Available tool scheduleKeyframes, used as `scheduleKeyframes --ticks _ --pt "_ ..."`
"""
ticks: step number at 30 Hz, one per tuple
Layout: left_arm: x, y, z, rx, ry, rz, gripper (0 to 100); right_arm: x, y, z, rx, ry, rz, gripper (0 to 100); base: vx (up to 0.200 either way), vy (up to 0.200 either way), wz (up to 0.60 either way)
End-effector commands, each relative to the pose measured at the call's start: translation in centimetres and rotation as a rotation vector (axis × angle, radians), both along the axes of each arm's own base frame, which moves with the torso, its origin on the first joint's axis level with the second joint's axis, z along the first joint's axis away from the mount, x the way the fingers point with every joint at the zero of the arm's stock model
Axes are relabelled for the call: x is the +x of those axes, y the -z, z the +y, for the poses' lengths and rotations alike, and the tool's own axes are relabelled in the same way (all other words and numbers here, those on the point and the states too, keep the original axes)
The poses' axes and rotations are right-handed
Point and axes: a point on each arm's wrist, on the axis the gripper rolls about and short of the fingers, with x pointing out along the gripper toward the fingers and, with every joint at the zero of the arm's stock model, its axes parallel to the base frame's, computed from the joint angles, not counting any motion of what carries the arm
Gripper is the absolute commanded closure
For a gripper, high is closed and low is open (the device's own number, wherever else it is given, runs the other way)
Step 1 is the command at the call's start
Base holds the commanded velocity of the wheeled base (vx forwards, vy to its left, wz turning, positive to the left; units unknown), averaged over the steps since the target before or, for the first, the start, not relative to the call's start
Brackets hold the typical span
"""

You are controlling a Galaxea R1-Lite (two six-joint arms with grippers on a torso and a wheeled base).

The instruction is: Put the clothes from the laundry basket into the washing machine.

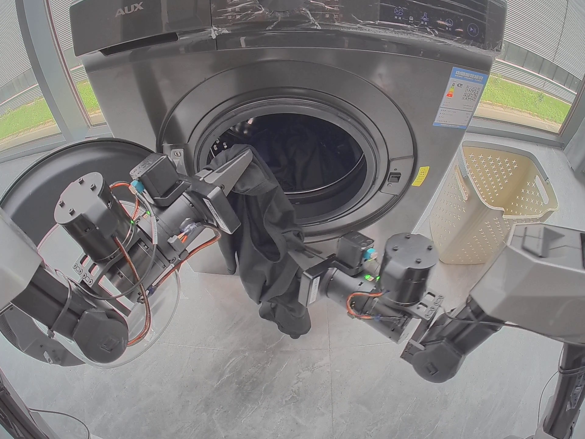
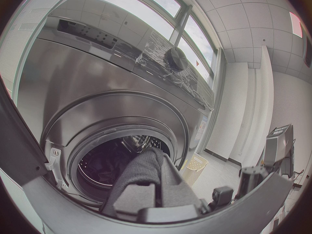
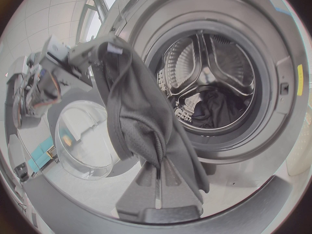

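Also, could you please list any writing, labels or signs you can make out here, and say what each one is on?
Brand logo, pale capitals on the dark drawer front of the grey front-loading washing machine: a brand name, left unquoted.
Blue-and-white rating label on its front: print too small to read.
Touch-panel symbols under clear film: too small.
Yellow sticker beside the door opening: blurred.

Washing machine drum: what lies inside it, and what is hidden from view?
A dark crumpled garment lies low in the drum. The hanging garment in front covers its left side, so anything there cannot be seen.
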Motion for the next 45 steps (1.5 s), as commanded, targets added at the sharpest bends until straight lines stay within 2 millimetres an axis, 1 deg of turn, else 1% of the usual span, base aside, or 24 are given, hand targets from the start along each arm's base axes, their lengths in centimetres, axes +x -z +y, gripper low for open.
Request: scheduleKeyframes --ticks 1,4,6,7,10,17,18,19,20,21,22,24,25,29,37,45 --pt "0.2 0.3 0.2 0.006 -0.008 0.010 100 -1.7 -4.4 -3.7 0.043 0.036 -0.050 100 0.000 0.000 0.00" --pt "0.2 0.3 0.2 0.004 -0.009 0.011 100 -1.7 -4.9 -5.1 0.045 0.067 -0.055 100 0.000 0.000 0.00" --pt "0.2 0.3 0.2 0.004 -0.009 0.011 100 -1.7 -4.9 -5.2 0.046 0.069 -0.056 100 0.000 0.000 0.00" --pt "0.2 0.2 0.4 0.002 -0.013 0.007 100 -1.2 -4.8 -6.0 0.048 0.095 -0.060 100 0.000 0.000 0.00" --pt "0.1 0.1 0.5 0.001 -0.016 0.004 100 -0.6 -4.9 -6.7 0.051 0.116 -0.066 100 0.000 0.000 0.00" --pt "0.0 0.0 0.4 0.000 -0.010 0.003 100 -0.6 -4.5 -6.4 0.050 0.091 -0.060 100 0.000 0.000 0.00" --pt "-0.1 0.0 0.3 -0.001 -0.006 0.001 100 -0.3 -3.9 -6.0 0.045 0.088 -0.055 100 0.000 0.000 0.00" --pt "-0.1 0.0 0.3 -0.001 -0.004 0.001 100 -0.3 -3.8 -6.0 0.043 0.088 -0.053 100 0.000 0.000 0.00" --pt "-0.1 -0.1 0.3 -0.002 -0.004 -0.001 100 0.2 -3.0 -5.6 0.029 0.090 -0.040 100 0.000 0.000 0.00" --pt "-0.1 -0.1 0.3 -0.003 -0.004 -0.003 100 0.4 -2.6 -5.4 0.024 0.092 -0.034 100 0.000 0.000 0.00" --pt "-0.3 -0.3 0.3 -0.006 -0.003 -0.008 100 0.7 -2.1 -5.3 0.018 0.093 -0.027 0 0.000 0.000 0.00" --pt "-0.3 -0.5 0.4 -0.007 -0.005 -0.013 100 0.9 -1.9 -5.3 0.015 0.096 -0.024 0 0.000 0.000 0.00" --pt "-0.6 -0.7 0.4 -0.010 -0.003 -0.018 100 1.5 -1.5 -5.1 0.012 0.102 -0.020 0 0.000 0.000 0.00" --pt "-0.6 -0.8 0.4 -0.013 -0.002 -0.022 100 2.1 -0.9 -4.9 0.009 0.110 -0.016 0 0.000 0.000 0.00" --pt "-0.5 -0.8 0.4 -0.013 -0.002 -0.022 100 1.9 0.8 -4.3 -0.022 0.096 0.020 0 0.000 0.000 0.00" --pt "-0.5 -0.9 0.5 -0.014 -0.005 -0.025 100 0.9 2.0 -3.3 -0.041 0.059 0.041 0 0.000 0.000 0.00"
